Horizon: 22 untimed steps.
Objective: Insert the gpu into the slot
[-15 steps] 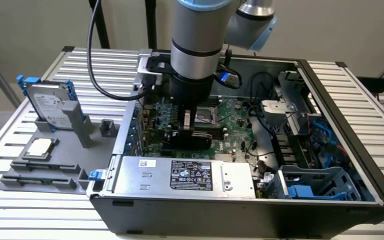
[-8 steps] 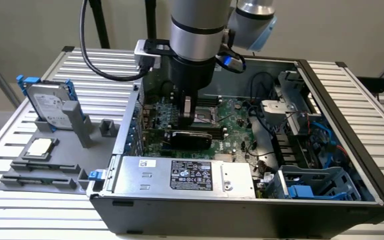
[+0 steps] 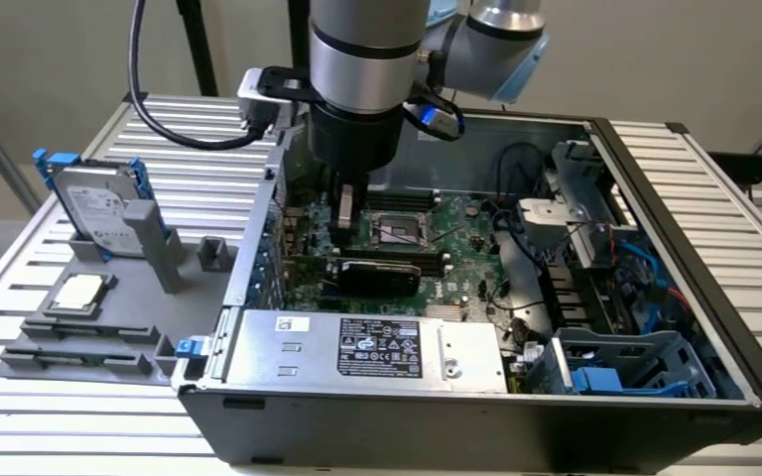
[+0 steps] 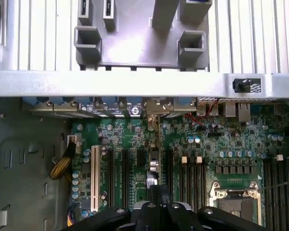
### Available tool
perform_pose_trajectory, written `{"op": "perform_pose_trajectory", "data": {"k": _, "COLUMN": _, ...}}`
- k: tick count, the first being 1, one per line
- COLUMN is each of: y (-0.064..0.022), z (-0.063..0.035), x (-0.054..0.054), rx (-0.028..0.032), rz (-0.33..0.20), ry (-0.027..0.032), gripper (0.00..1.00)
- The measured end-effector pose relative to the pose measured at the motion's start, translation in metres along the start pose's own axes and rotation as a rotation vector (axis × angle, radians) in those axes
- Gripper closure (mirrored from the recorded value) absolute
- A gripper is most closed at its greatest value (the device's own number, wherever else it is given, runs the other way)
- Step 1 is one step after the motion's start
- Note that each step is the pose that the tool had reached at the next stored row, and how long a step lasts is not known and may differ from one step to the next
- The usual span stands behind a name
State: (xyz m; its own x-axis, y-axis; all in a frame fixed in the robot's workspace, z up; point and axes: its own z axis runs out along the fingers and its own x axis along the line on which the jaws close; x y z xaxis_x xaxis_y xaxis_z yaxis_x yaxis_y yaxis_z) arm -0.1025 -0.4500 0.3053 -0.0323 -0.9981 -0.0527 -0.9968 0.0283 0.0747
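Observation:
The gpu [image 3: 376,274], a green card with a black cooler block, stands on edge on the motherboard [image 3: 467,260] inside the open computer case. In the wrist view it is a thin edge-on strip [image 4: 153,159] running up to the case's rear wall. My gripper [image 3: 344,236] hangs straight down over the card's upper edge, towards the end at the exterior view's left. Its dark fingers [image 4: 159,204] are shut together with the card's edge between them. The slot is hidden under the card.
A CPU socket [image 3: 400,230] and black memory slots [image 4: 188,178] lie just beyond the card, and a white slot [image 4: 94,175] lies beside it. The power supply [image 3: 368,347] and a blue drive cage [image 3: 619,369] line the case front. Outside it, a grey fixture [image 3: 90,342] holds a hard drive [image 3: 96,210].

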Motion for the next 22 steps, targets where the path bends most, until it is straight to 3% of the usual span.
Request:
{"op": "perform_pose_trajectory", "data": {"k": 8, "y": 0.0086, "z": 0.0006, "x": 0.000, "rx": -0.0878, "rz": 0.001, "ry": 0.0024, "gripper": 0.89}}
{"op": "perform_pose_trajectory", "data": {"k": 10, "y": 0.0109, "z": 0.0010, "x": 0.000, "rx": -0.1065, "rz": 0.001, "ry": 0.0030, "gripper": 0.89}}
{"op": "perform_pose_trajectory", "data": {"k": 12, "y": 0.0137, "z": 0.0015, "x": 0.001, "rx": -0.1216, "rz": 0.000, "ry": 0.0037, "gripper": 0.89}}
{"op": "perform_pose_trajectory", "data": {"k": 15, "y": 0.0152, "z": 0.0031, "x": 0.001, "rx": -0.1370, "rz": 0.001, "ry": 0.0041, "gripper": 0.89}}
{"op": "perform_pose_trajectory", "data": {"k": 19, "y": 0.0158, "z": 0.0071, "x": 0.001, "rx": -0.1454, "rz": 0.001, "ry": 0.0042, "gripper": 0.89}}
{"op": "perform_pose_trajectory", "data": {"k": 22, "y": 0.0163, "z": 0.0089, "x": 0.001, "rx": -0.1552, "rz": 0.002, "ry": 0.0045, "gripper": 0.89}}
